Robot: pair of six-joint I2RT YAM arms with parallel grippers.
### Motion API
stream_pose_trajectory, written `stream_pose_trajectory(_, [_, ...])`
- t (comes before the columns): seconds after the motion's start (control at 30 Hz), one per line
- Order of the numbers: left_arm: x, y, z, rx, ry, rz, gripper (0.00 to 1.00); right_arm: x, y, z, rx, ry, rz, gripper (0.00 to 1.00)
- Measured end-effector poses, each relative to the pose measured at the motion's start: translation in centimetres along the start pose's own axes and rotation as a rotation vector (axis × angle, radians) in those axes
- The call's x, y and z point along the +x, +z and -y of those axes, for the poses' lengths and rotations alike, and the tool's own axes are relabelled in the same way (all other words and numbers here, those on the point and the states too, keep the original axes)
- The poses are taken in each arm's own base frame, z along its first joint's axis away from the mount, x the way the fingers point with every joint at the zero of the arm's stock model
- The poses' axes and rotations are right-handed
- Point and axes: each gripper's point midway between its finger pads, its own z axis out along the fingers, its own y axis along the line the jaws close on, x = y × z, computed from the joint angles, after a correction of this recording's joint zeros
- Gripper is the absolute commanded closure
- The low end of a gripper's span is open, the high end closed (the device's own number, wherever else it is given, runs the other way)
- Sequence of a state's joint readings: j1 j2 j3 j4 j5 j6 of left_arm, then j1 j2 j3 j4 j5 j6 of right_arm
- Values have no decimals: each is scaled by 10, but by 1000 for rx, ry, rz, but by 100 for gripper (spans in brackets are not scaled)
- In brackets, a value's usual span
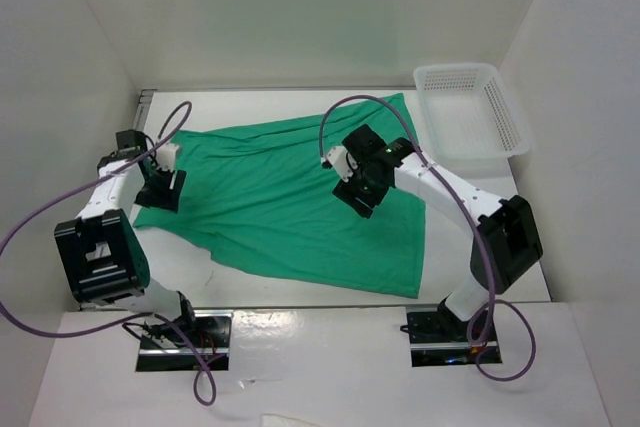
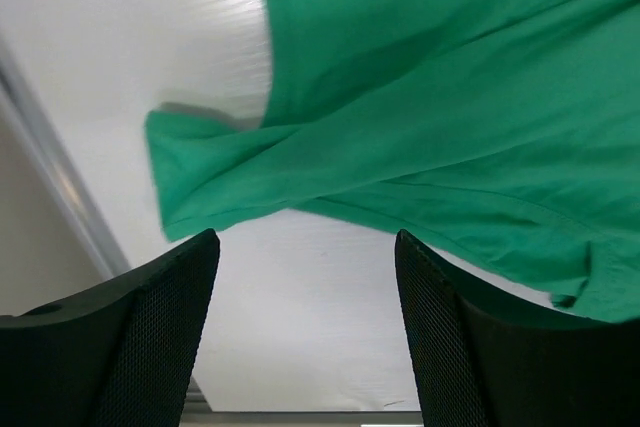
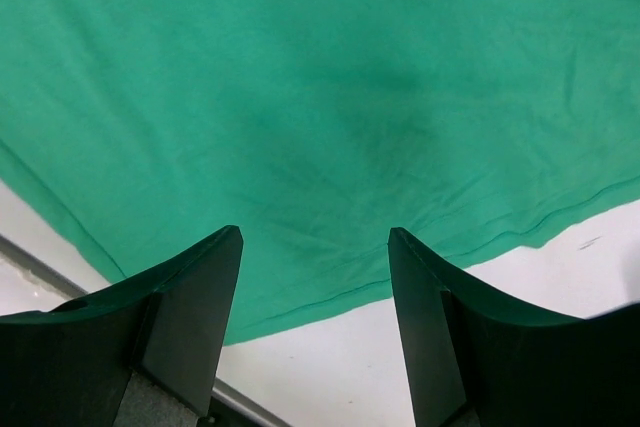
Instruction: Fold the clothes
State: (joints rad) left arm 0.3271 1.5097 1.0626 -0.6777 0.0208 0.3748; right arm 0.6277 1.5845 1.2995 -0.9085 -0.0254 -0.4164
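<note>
The clothes are one emerald-green T-shirt lying spread and slightly rumpled across the white table. My left gripper hovers at the shirt's left end, by a folded-over sleeve. In the left wrist view that gripper is open, with bare table between its fingers and the sleeve just beyond the tips. My right gripper hangs over the shirt's right half. In the right wrist view it is open with nothing in it, above the fabric near a hem edge.
A white mesh basket stands at the back right corner, just to the right of the shirt's far corner. White walls close in the table on three sides. A metal rail runs along the left edge. Purple cables loop off both arms.
</note>
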Motion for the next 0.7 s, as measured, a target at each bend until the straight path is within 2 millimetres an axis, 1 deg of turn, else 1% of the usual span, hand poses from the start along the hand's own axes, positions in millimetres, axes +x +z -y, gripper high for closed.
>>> stream_pose_trajectory(0.07, [-7,6,12,36,24,-5,22,5,9,5,3,59,-28,29])
stream_pose_trajectory(0.2, [-35,19,36,87,92,8,22,17,29,10,-5,167,-93,29])
stream_pose_trajectory(0.3, [-47,30,55,127,119,5,22,22,38,11,-9,230,-120,29])
stream_pose_trajectory(0.47, [-47,47,68,155,115,-29,22,30,52,16,-19,318,-151,25])
stream_pose_trajectory(0.5, [-47,50,69,156,114,-32,22,32,54,19,-19,335,-158,20])
stream_pose_trajectory(0.7, [-42,63,73,160,74,-66,14,48,69,38,-15,454,-188,19])
